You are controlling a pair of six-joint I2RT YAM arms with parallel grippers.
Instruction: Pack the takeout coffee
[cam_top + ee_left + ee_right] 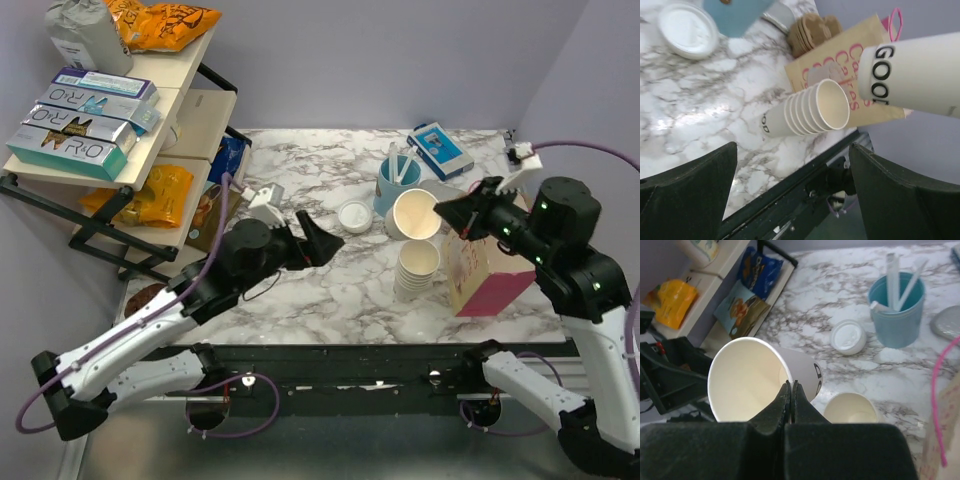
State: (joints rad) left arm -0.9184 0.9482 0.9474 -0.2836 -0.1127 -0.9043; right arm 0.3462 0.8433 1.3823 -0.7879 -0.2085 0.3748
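Right gripper pinched shut on rim of cup. Cup lidless, tilted, airborne above stack, left of bag. Left gripper spread, holding nothing. Cup looks empty: likely light, thin-walled, crushable. Rolled rim probably stiffest hold.

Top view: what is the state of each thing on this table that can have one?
Paper cup: lidless, lifted, tipped sideways, held by its rim.
Right gripper: shut on that rim.
Left gripper: open, empty, above the table.
White lid: off, lying flat on the table.
Cup stack: upright, lidless.
Blue mug: upright, holding white sticks.
Paper bag: standing upright.
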